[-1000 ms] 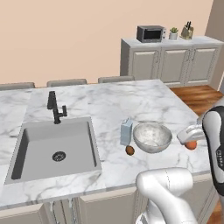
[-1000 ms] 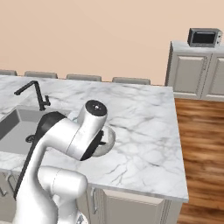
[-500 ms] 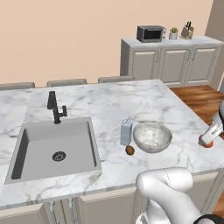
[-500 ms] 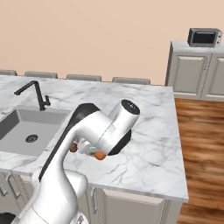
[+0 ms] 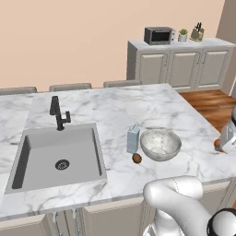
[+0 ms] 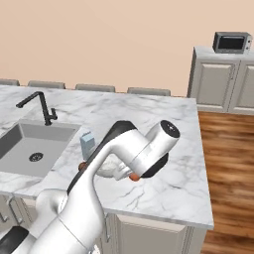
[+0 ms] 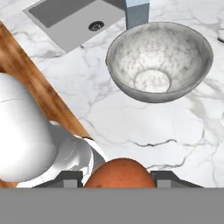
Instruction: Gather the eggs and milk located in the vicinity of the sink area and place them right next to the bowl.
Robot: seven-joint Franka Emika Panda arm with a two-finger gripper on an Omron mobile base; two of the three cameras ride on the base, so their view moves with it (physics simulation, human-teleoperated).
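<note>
Orange egg (image 7: pixel 119 173) sits clamped between the two dark fingers (image 7: pixel 70 179) of the end effector (image 7: pixel 118 177) — grasped, seen close at the bottom of the hand view. From the left base view the same egg (image 5: pixel 216 143) shows as a small orange spot at the far right, past the bowl (image 5: pixel 160 144) on the side away from the sink (image 5: pixel 57 156), over the marble desk (image 5: pixel 115 110) near its wood-floor edge. In the right base view the egg (image 6: pixel 134 177) peeks out under the arm's big white joint, over the desk.

Bowl — upright on the desk, speckled inside, nothing in it as far as the hand view (image 7: pixel 159 61) shows. It lies ahead of the held egg, apart from it.

Milk (image 5: pixel 133 138) stands upright just beside the bowl, on the sink side; whether the two touch I cannot tell. In the right base view the milk (image 6: pixel 87 145) shows left of the arm.

Brown egg (image 5: pixel 137 158) lies on the desk at the foot of the milk, just beside the bowl's near-left rim.

Sink is recessed in the desk beyond the milk from the bowl, round drain (image 5: pixel 62 164) in its floor, black faucet (image 5: pixel 58 114) at its back edge.

Farther off, behind the bowl: a cabinet run (image 5: pixel 179 64) against the wall with a microwave (image 5: pixel 159 35) on top.
</note>
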